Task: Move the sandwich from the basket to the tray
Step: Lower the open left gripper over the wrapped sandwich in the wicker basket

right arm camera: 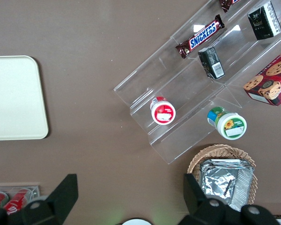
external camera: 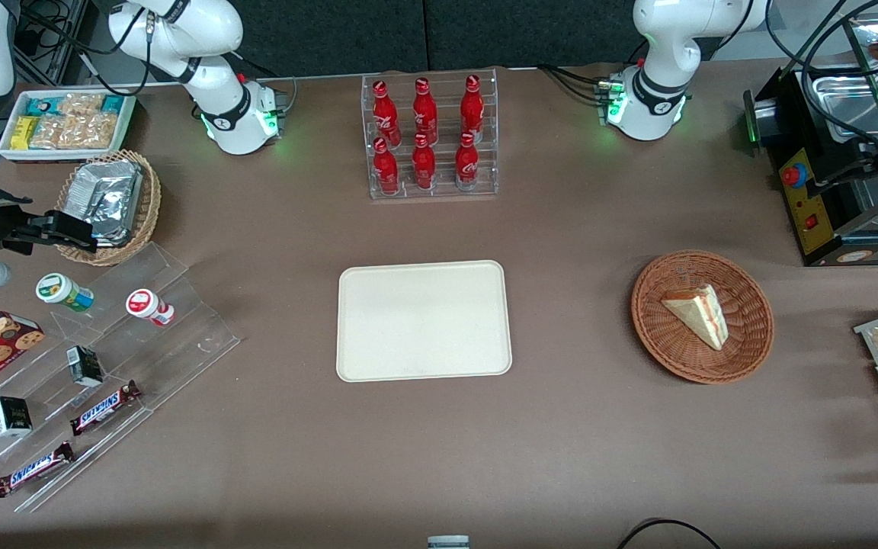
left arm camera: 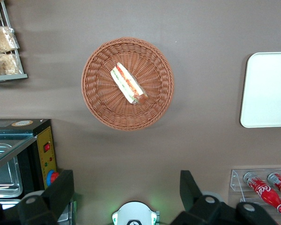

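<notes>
Triangular white-bread sandwich [external camera: 699, 310] with red and green filling lies in the round reddish-brown wicker basket [external camera: 753, 345].
Its long axis runs diagonally; the flat cream tray [external camera: 423, 320] is well apart. The gripper [left arm camera: 126, 192] hangs high above, fingers apart, holding nothing.

Front view looks steeply down over the whole table. Left wrist view looks straight down from high up, gripper [left arm camera: 124, 197] fingers spread, sharing basket [left arm camera: 96, 101] and, seemingly, tray [left arm camera: 267, 91] edge.
</notes>
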`<control>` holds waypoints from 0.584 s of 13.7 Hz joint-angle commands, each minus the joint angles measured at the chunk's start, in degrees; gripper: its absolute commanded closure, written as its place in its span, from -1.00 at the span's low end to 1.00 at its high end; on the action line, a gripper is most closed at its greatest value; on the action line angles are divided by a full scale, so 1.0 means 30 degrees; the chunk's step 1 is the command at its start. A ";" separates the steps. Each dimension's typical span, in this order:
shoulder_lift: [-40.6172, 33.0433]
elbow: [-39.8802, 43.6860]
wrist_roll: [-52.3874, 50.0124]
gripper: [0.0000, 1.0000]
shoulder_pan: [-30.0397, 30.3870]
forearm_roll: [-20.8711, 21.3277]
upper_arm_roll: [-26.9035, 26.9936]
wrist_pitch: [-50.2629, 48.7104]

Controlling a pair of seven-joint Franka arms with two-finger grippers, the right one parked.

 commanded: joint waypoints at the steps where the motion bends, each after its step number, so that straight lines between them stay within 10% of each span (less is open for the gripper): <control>1: 0.0153 0.0202 -0.0215 -1.00 0.0080 -0.0191 -0.0024 0.0032; 8: 0.1851 -0.0846 -0.2811 -1.00 0.0489 0.0131 0.0151 0.1080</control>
